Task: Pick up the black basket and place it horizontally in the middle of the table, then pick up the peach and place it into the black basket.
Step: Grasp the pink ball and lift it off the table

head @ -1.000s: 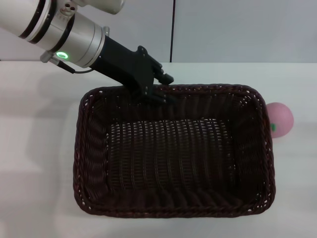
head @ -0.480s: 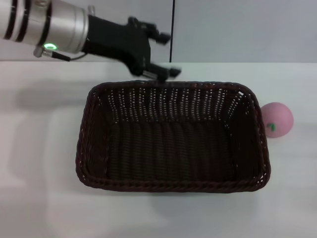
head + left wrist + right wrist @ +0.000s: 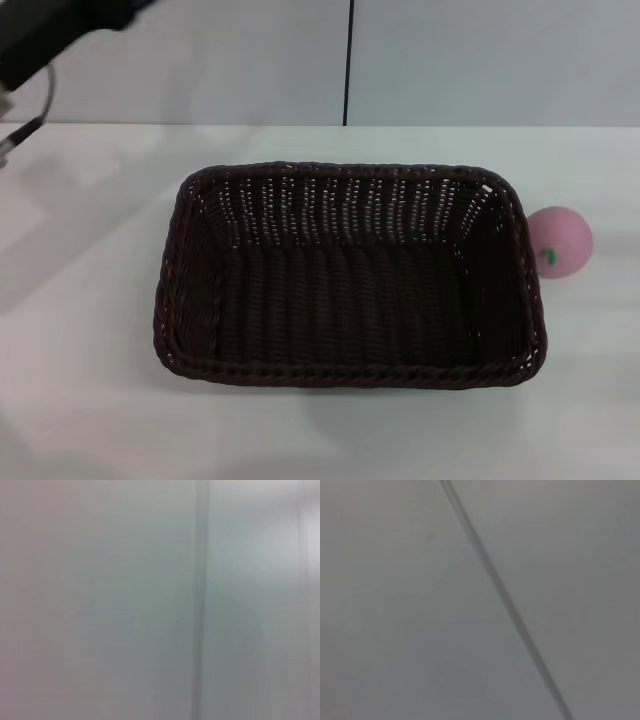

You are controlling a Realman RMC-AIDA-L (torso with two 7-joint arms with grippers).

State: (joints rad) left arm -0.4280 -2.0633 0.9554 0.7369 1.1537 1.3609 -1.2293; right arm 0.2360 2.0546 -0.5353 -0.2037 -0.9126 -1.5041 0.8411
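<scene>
Black basket flat on the white surface, long side across the view, hollow bare. Peach just beside its right end, on the surface. Dark left arm in the upper left corner, tool out of view.

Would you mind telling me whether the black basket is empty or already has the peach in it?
Empty. The black basket shows only its bare woven floor, and the peach sits on the table just outside its right end.

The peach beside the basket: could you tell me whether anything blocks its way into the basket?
Nothing visible does. The peach sits on the table just outside the basket's right wall; only that wall separates them, and the basket's interior is empty.
</scene>
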